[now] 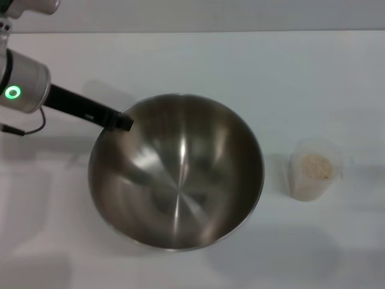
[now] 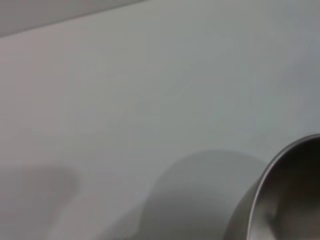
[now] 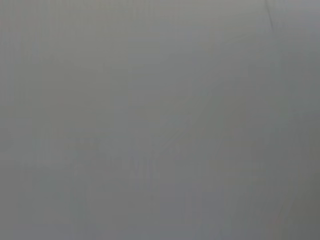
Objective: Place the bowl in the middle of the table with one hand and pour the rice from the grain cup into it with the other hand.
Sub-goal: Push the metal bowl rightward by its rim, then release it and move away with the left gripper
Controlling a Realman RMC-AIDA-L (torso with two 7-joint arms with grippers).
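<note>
One big bowl (image 1: 176, 171) sits in middle of table (image 1: 240, 66), empty inside. Left gripper (image 1: 123, 122) at bowl's far left rim, black finger over edge; can't tell if pinching. Grain cup (image 1: 310, 169) stands well right of bowl, rice (image 1: 316, 166) inside. Left wrist view shows only bit of bowl rim (image 2: 290, 197). Right wrist view shows just plain grey; right gripper unseen

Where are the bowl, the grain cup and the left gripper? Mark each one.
bowl (image 1: 180, 180): head view, on the brushed steel inside.
grain cup (image 1: 311, 174): head view, on its clear wall, rice inside.
left gripper (image 1: 120, 120): head view, on the black tip at the bowl's rim.
</note>
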